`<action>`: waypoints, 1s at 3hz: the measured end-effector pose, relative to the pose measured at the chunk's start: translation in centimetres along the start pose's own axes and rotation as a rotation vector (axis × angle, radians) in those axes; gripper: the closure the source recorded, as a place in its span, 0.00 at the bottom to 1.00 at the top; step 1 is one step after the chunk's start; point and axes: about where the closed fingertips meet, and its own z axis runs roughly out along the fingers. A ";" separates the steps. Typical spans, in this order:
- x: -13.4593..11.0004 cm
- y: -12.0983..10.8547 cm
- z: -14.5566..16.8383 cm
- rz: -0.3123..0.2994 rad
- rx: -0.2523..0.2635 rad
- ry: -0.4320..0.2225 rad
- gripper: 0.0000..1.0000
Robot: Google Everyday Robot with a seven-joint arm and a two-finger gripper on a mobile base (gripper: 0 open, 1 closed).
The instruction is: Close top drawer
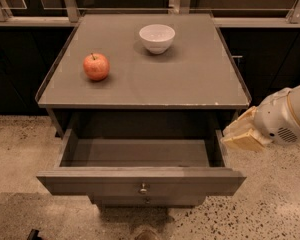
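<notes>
The top drawer [90, 182] of the grey cabinet is pulled far out toward me. Its flat front panel has a small round metal knob [143, 188] at the centre. Its inside [135, 153] looks bare. My gripper [242, 133], cream-coloured on a white wrist, is at the right, just outside the drawer's right side wall [216, 146], level with the cabinet's top edge and behind the front panel. It holds nothing that I can see.
A red apple [96, 66] and a white bowl [157, 37] stand on the cabinet top [190, 79]. A lower drawer front with a like knob [147, 200] shows beneath the open drawer. Speckled floor lies all around, dark cabinets behind.
</notes>
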 end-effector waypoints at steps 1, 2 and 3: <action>0.3 0.8 0.4 -0.010 0.003 -0.025 0.89; 3.9 2.5 6.1 0.078 -0.069 -0.068 1.00; 8.7 5.8 14.7 0.195 -0.184 -0.056 1.00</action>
